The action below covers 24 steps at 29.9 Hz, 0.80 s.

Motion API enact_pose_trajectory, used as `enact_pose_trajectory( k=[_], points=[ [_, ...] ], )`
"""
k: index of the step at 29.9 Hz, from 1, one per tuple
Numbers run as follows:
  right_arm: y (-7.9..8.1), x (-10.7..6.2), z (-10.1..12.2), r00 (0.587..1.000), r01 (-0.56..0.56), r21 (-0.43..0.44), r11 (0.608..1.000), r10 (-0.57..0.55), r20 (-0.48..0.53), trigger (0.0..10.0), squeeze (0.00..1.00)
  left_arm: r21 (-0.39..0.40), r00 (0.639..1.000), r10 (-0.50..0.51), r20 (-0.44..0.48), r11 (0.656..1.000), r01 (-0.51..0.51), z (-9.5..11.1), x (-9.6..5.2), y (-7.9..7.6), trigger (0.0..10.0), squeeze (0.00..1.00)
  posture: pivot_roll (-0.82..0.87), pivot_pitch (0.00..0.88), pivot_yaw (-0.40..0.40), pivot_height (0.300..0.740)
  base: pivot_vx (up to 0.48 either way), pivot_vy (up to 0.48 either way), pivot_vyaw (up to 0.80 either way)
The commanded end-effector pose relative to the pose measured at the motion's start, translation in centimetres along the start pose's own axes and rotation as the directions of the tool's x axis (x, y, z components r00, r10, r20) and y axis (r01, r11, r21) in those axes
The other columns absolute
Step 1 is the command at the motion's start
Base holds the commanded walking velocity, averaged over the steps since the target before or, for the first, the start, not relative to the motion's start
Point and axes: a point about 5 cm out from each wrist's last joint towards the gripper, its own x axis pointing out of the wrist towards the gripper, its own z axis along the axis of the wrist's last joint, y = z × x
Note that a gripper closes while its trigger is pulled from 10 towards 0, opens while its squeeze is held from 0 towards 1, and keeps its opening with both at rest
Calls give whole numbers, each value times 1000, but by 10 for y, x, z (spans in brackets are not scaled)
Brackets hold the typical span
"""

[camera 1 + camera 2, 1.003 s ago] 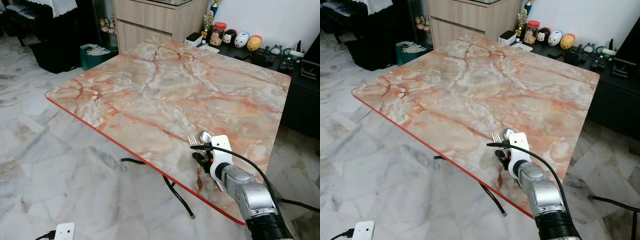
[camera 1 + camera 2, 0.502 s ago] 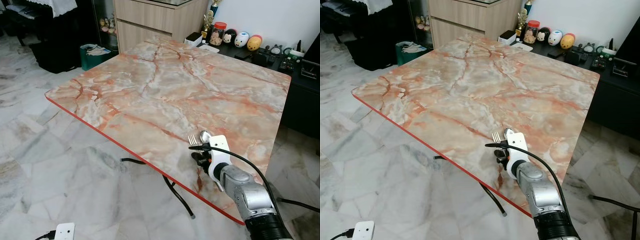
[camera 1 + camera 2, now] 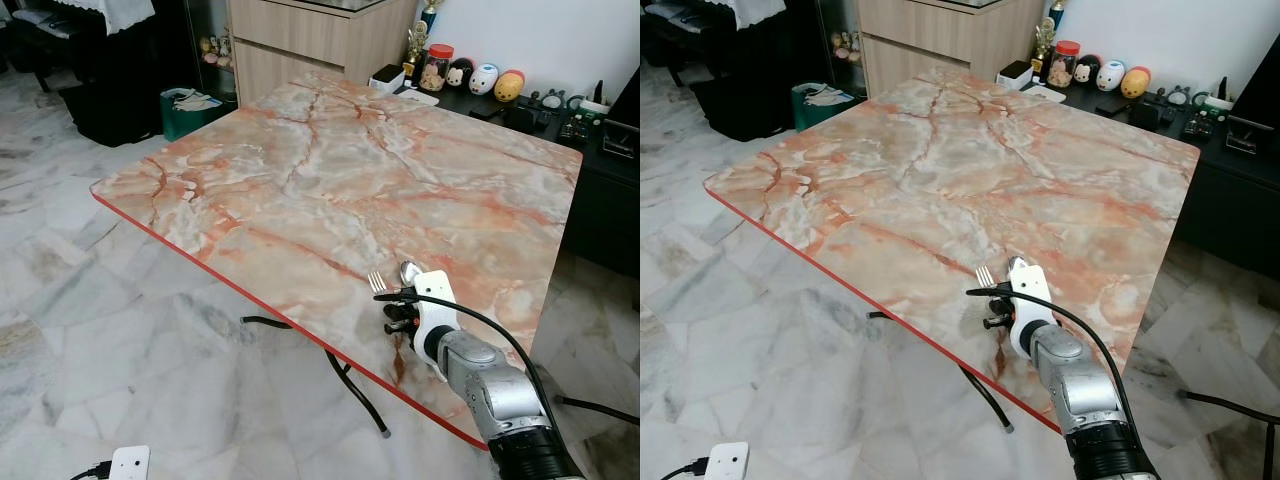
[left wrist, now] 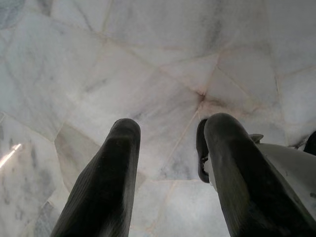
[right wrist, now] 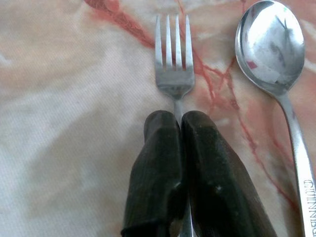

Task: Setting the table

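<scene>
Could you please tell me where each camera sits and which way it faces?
Left eye view: head, looking down at the pink marble table; right arm shows.
Right eye view: same scene.
Left wrist view: faces the pale marble floor past the open left gripper.
Right wrist view: right gripper shut on the steel fork, beside the steel spoon; shared with the eyes.
</scene>
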Motion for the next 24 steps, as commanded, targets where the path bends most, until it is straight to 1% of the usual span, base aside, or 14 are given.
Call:
enact_pose_trajectory(
  k=[1,7,10,11,12,13,14,15,16,19,20,22,23,24],
  points=[
    [0,1,1,1000,3,-10,1000,-3,1,0,0,-3,1000,-5,-20,1000,5,-4,-1,-1,10000,0,-12,0,-41,740,0,0,0],
    [4,0,8,998,-8,-17,1000,9,65,0,0,1,1000,-1,-19,1000,1,-4,-1,-1,10000,0,-11,0,-41,740,0,0,0],
    [8,-2,19,989,-20,-4,1000,21,147,0,0,2,1000,1,-18,1000,-1,-4,-1,-1,10000,0,-11,0,-42,740,0,0,0],
    [8,-2,19,989,-20,-4,1000,21,147,0,0,2,1000,1,-18,1000,-1,-4,-1,-1,10000,0,-11,0,-42,740,0,0,0],
    [9,-2,21,985,-14,-13,1000,16,170,2549,0,4,1000,2,-19,1000,-1,-4,-1,-1,10000,0,-11,0,-42,740,0,0,0],
    [9,-4,24,980,-4,-14,1000,7,200,10000,0,4,1000,2,-19,1000,-1,-4,-1,-1,10000,0,-11,0,-43,740,0,0,0],
    [8,-4,27,975,3,-14,1000,0,222,10000,0,4,1000,2,-19,1000,-1,-4,-1,-1,10000,0,-11,0,-43,740,0,0,0],
    [8,-4,27,975,3,-14,1000,0,222,10000,0,4,1000,2,-19,1000,-1,-4,-1,-1,10000,0,-11,0,-43,740,0,0,0],
    [10,-7,33,962,1,3,1000,-2,273,10000,0,4,1000,2,-20,1000,-1,-4,-1,-1,10000,0,-11,0,-43,740,0,0,0],
    [13,-13,42,932,49,-79,996,-17,361,10000,0,6,1000,2,-21,1000,-2,-5,-1,-1,10000,0,-12,0,-46,740,0,0,0],
    [13,-17,48,907,84,-83,993,-42,419,10000,0,7,1000,2,-22,1000,-2,-6,-1,-1,10000,0,-12,0,-46,740,0,0,0],
    [11,-21,52,881,119,-66,991,-74,468,10000,0,7,1000,2,-22,1000,-2,-6,-1,-1,10000,0,-11,0,-49,740,0,0,0],
    [8,-26,54,840,190,-59,980,-130,527,10000,0,6,1000,2,-21,1000,-2,-6,-1,-1,10000,0,-10,0,-53,740,0,0,0],
    [6,-28,55,821,217,-45,975,-157,548,10000,0,6,1000,2,-20,1000,-2,-7,-1,-1,10000,0,-10,0,-54,740,0,0,0]
  ],
)
